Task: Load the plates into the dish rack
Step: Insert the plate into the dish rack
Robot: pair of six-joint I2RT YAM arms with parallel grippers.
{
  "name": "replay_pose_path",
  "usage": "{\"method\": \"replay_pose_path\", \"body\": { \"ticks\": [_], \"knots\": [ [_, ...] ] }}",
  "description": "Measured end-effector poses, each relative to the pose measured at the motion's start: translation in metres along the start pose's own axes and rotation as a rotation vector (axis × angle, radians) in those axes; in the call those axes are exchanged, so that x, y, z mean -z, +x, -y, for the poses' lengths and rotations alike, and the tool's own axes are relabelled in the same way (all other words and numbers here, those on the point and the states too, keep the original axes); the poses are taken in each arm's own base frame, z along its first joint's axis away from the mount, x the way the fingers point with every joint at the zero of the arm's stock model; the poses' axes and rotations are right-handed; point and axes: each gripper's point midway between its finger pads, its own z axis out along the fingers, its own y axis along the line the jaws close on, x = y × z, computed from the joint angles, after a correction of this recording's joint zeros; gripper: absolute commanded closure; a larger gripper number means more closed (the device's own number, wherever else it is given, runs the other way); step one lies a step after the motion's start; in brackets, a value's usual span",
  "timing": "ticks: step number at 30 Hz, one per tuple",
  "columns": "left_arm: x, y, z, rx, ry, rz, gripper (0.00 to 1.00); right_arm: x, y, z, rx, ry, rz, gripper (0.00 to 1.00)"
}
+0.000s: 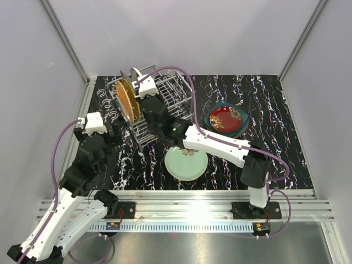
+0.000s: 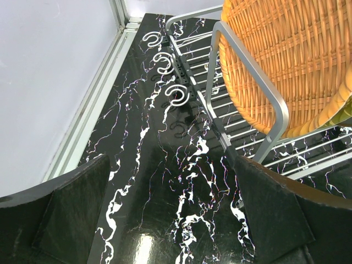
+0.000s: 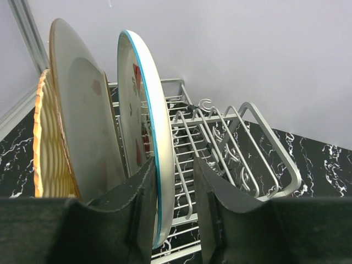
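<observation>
Three plates [image 3: 82,121] stand upright on edge in the dish rack [image 3: 217,137]

Your left arm [image 1: 55,220] and right arm [image 1: 215,144] are built alike, with smooth white shells on the long links and chunky black housings at the joints. A purple cable [image 1: 54,165] trails back from each hand. Just behind each hand sits a white, boxy camera block [image 1: 94,122]. The left fingers [image 2: 74,214] and right fingers [image 3: 140,212] are broad, matte-black wedges. A small green light [image 1: 175,130] glows behind the right hand.
</observation>
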Motion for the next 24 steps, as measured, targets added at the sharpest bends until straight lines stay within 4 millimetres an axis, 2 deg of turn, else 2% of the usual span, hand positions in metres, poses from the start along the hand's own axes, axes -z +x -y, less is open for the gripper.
{"method": "replay_pose_path", "body": {
  "ticks": [9,17,21,24],
  "knots": [
    [0.0,0.0,0.0,0.0,0.001,0.0,0.01,0.001,-0.011,-0.001,-0.027,-0.012,0.003,0.57],
    [0.0,0.0,0.0,0.0,0.002,0.0,0.01,0.003,-0.014,-0.005,-0.058,-0.046,-0.004,0.48],
    [0.0,0.0,0.0,0.0,0.001,0.0,0.01,0.015,-0.029,0.0,-0.106,-0.102,0.008,0.41],
    [0.0,0.0,0.0,0.0,0.001,0.0,0.01,0.03,-0.05,0.011,-0.161,-0.148,0.037,0.38]
  ]
}}
